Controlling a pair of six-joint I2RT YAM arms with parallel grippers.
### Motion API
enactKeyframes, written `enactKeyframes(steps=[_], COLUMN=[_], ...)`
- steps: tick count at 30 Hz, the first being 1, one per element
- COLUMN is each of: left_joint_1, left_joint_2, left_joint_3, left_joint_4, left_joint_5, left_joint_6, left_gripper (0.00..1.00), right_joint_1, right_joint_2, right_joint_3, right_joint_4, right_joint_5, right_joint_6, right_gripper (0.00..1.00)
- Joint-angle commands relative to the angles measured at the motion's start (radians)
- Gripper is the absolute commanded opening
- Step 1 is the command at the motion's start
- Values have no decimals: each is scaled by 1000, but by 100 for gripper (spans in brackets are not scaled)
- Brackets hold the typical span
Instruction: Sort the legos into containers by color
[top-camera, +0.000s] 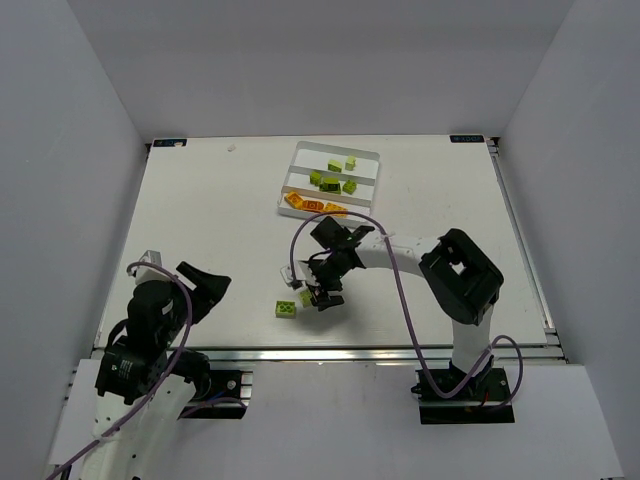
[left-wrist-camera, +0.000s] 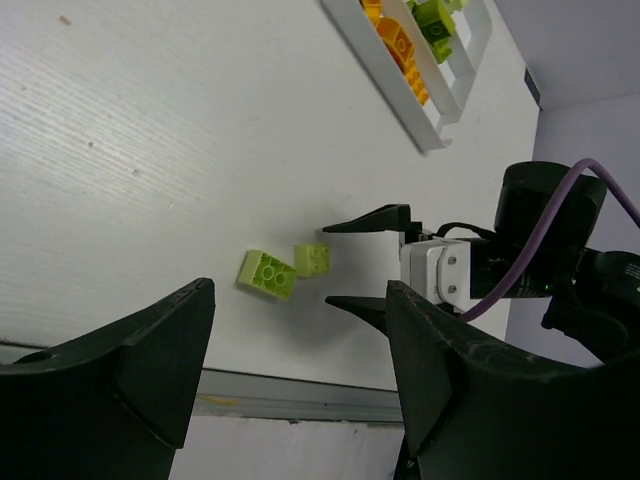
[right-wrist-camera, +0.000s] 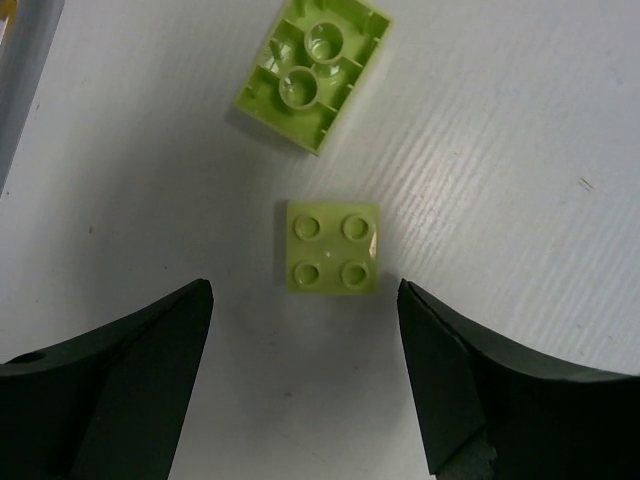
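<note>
Two lime green legos lie on the white table near its front edge: a small four-stud brick (right-wrist-camera: 331, 246) (top-camera: 303, 297) (left-wrist-camera: 313, 260) and a larger brick (right-wrist-camera: 313, 72) (top-camera: 286, 310) (left-wrist-camera: 267, 273) turned hollow side up. My right gripper (right-wrist-camera: 304, 298) (top-camera: 316, 284) hovers just over the small brick, open, with the brick ahead of its fingertips and untouched. The white tray (top-camera: 292, 178) (left-wrist-camera: 432, 136) stands at the back; green legos (top-camera: 330, 182) lie in its far and middle containers, orange legos (top-camera: 312, 205) in the nearest. My left gripper (left-wrist-camera: 300, 290) (top-camera: 207, 285) is open and empty, off to the left.
The right arm's purple cable (top-camera: 400, 290) loops over the table beside the arm. A metal rail (top-camera: 330, 352) runs along the table's front edge. White walls close in the sides and back.
</note>
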Motion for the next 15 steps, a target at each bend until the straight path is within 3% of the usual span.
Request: enactKeyframes(steps=[1, 9, 11, 15], left_joint_1=[0, 0, 0, 0], left_joint_2=[1, 0, 3, 15], left_joint_3=[-6, -31, -37, -72], left_joint_4=[-89, -78, -70, -35], left_joint_5=[-27, 4, 15, 55], left_joint_6=[-28, -45, -52, -72], left_gripper=[79, 79, 79, 78], right_joint_1=[30, 71, 73, 67], right_joint_2=[21, 43, 46, 32], right_joint_3=[38, 29, 30, 35], right_joint_4=[-14, 67, 75, 72], right_joint_5=[30, 97, 104, 93], right_joint_6=[-25, 34, 44, 47], right_gripper=[80, 70, 64, 42])
